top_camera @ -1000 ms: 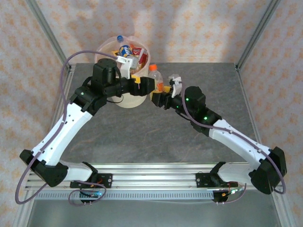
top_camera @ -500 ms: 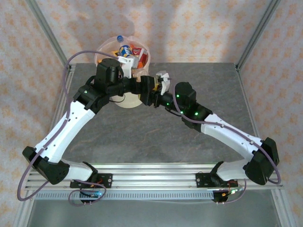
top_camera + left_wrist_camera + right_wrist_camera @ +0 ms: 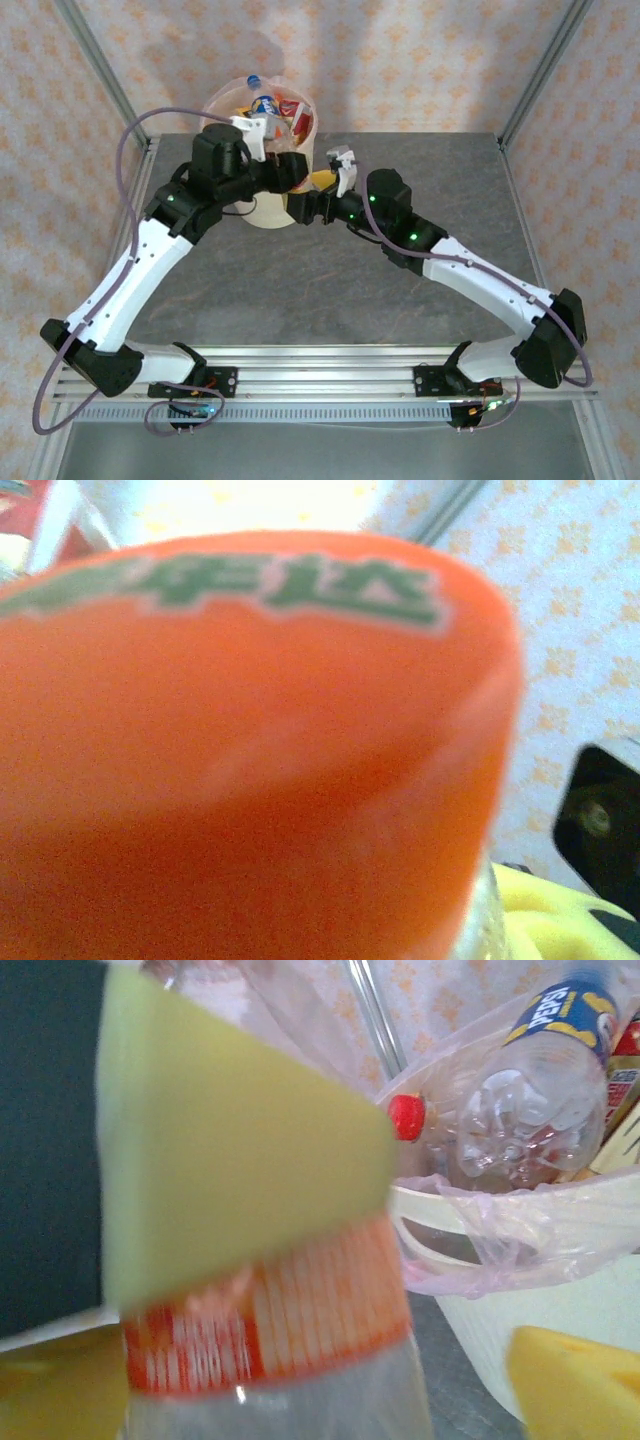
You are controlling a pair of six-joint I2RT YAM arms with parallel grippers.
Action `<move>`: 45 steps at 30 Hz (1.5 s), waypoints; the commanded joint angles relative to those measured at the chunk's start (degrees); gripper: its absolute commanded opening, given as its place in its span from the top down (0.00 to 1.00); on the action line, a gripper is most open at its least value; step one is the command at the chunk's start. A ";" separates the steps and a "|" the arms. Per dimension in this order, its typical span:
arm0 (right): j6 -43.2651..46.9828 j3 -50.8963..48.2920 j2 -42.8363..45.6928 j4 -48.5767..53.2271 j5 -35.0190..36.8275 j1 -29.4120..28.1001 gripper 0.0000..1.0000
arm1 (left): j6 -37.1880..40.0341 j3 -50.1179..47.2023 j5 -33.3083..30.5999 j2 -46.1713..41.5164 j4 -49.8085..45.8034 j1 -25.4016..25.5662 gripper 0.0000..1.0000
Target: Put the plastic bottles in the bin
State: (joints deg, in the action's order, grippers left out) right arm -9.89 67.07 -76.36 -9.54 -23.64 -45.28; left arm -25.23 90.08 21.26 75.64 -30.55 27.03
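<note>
Two arms meet over the grey counter (image 3: pixel 300 290), just beside the bin (image 3: pixel 264 214) at its far edge. Several bottles (image 3: pixel 265 105) already lie in the bin's pink liner (image 3: pixel 470 1230).

What has changed in the last second is who holds the next bottle. A second ago your right claw carried it upright, orange cap up, to the right of the bin, with the left claw spread wide beside it. Now the left claw (image 3: pixel 290 172) has closed on that bottle (image 3: pixel 270 1330). In the right wrist view its yellow-green pad (image 3: pixel 230 1130) presses flat on the upper body, above the label band. The right claw (image 3: pixel 305 196) has let go, and its own yellow pads (image 3: pixel 580 1380) stand wide on either side, the right one well clear of the plastic.

So the hand-over looks done. The bottle hangs in the left claw just beside the bin's near rim, and I cannot tell whether it is over the opening yet. I judge you should back the right arm away, then carry the left over the rim before releasing.

In the left wrist view, the orange cap (image 3: pixel 250 760) bears green characters edged in white. They look Chinese by shape but are too blurred to read. The band below the pad shows fine orange-and-white print, unreadable. In the bin, a crushed clear bottle wears a blue label (image 3: pixel 565 1010) with white lettering that reads PEPSI, beside a red cap (image 3: pixel 405 1117).
</note>
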 commanded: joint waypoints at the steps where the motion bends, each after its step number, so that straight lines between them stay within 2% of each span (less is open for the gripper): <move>1: 0.73 1.84 3.09 4.21 3.11 0.13 0.01 | 0.90 5.86 -3.39 -1.40 -3.58 -4.57 0.55; 6: -0.71 0.08 7.35 8.57 9.60 0.10 0.01 | 4.31 13.83 -7.25 0.36 -9.27 -13.42 0.55; 12: -2.07 0.58 8.25 16.15 16.38 0.10 0.01 | 14.62 26.45 -17.44 6.90 -16.60 -18.48 0.54; 14: -2.32 0.44 9.92 17.30 17.17 0.10 0.01 | 16.20 30.39 -18.60 9.69 -18.31 -20.11 0.54; 20: -3.18 0.08 11.21 19.69 21.15 0.10 0.01 | 17.18 43.08 -13.32 21.01 -24.75 -24.99 0.54; 26: -3.81 0.17 11.59 21.27 23.15 0.14 0.01 | 21.32 53.51 -11.65 31.29 -30.86 -25.97 0.52; 41: -4.48 -0.18 10.92 20.82 24.21 0.14 0.01 | 27.26 53.69 -4.76 39.09 -30.85 -25.97 0.49; 45: -4.78 -0.27 10.93 21.12 24.15 0.10 0.01 | 27.17 54.02 -2.87 40.71 -31.11 -25.97 0.40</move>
State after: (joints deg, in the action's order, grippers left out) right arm -13.76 67.09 -65.71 11.18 -0.80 -45.28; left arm 0.49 142.47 16.01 115.48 -60.34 1.23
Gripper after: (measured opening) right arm 0.991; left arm 0.593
